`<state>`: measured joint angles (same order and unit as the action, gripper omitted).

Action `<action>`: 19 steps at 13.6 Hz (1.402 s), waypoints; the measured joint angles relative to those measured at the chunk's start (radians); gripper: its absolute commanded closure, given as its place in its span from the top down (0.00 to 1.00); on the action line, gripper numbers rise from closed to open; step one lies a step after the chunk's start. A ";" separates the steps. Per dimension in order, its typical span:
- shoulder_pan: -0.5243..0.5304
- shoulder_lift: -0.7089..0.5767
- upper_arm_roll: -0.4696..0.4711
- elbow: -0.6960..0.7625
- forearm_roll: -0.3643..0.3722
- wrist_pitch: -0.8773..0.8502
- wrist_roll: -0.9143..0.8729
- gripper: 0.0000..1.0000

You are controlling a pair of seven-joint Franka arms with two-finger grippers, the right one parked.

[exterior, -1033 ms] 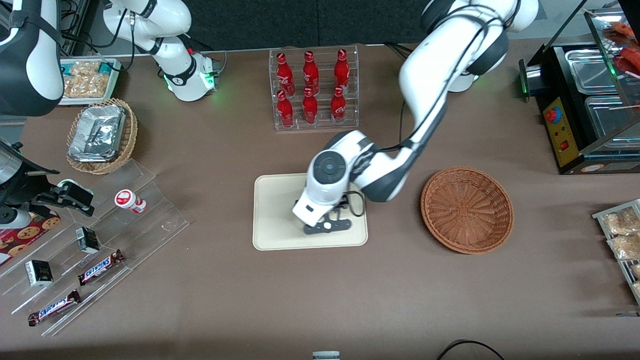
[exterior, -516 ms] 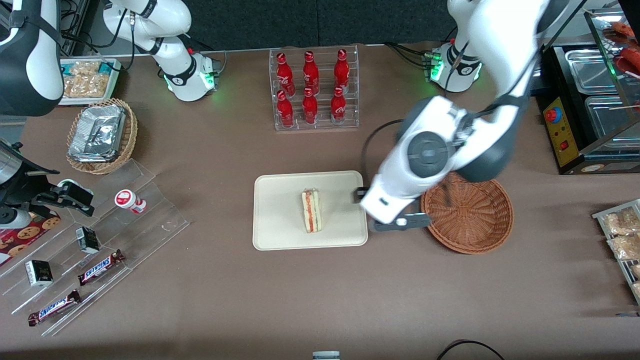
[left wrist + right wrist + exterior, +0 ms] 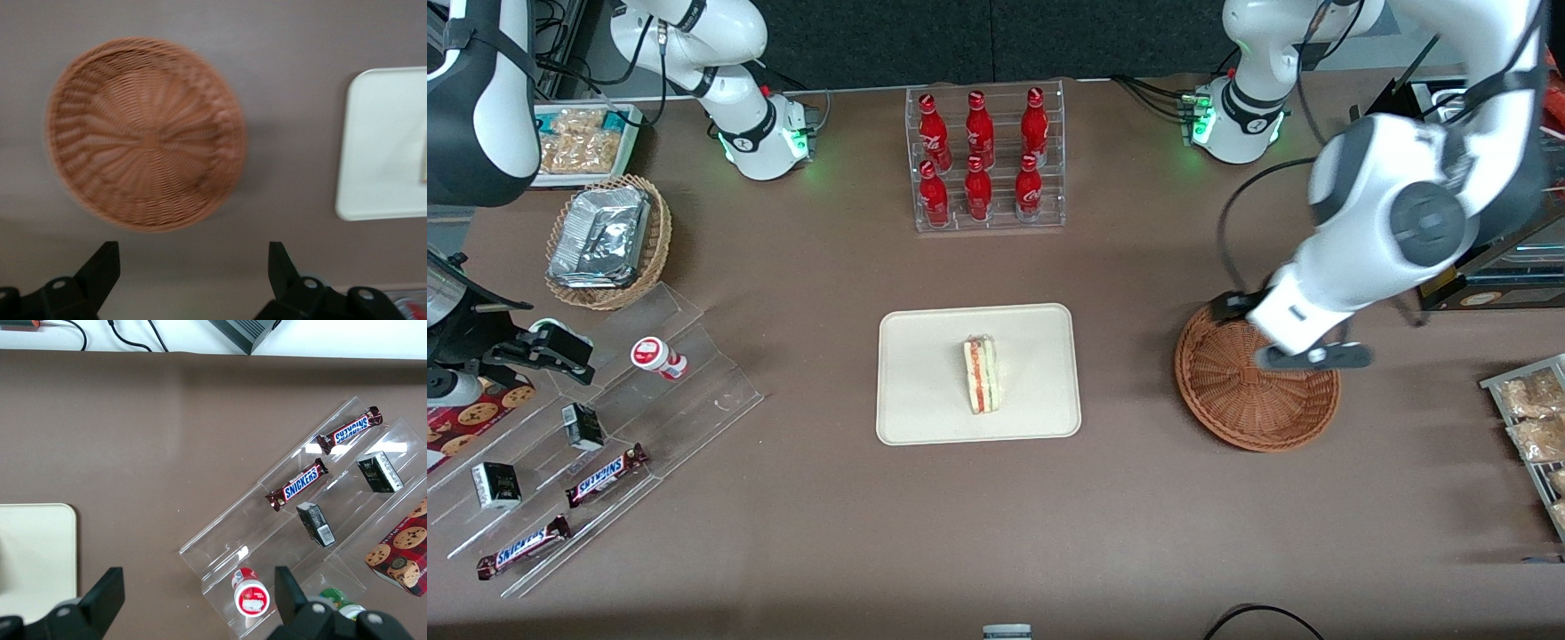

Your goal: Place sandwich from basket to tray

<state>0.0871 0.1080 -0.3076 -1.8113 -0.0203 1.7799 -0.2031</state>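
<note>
Sandwich-free and spread wide, the left arm's black two-finger gripper [image 3: 1307, 357] hung above the round, shallow, reddish-brown woven wicker basket [image 3: 1257, 397], over the part of its rim farther from the front camera. The wrist view showed both fingertips [image 3: 100, 263] well apart with nothing between them, and the basket [image 3: 145, 133] bare inside.

The small triangular wedge of white bread with red and green filling, the sandwich [image 3: 982, 374], lay well away from the gripper, toward the parked arm's end of the table. It rested on the flat cream-coloured rectangular plastic tray [image 3: 925, 373], near the tray's middle, its long edge running toward the front camera. Tray and basket stood apart, with bare brown tabletop [image 3: 1129, 373] between them.

Farther from the front camera than the tray stood a clear acrylic rack of six red bottles [image 3: 983, 160].
</note>
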 measured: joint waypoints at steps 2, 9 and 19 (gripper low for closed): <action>0.061 -0.092 0.003 -0.076 -0.002 0.000 0.077 0.99; 0.087 -0.320 0.063 -0.041 -0.007 -0.189 0.130 1.00; 0.067 -0.306 0.028 0.062 -0.008 -0.235 0.134 1.00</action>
<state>0.1544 -0.1981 -0.2798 -1.7498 -0.0279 1.5453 -0.0689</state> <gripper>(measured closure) 0.000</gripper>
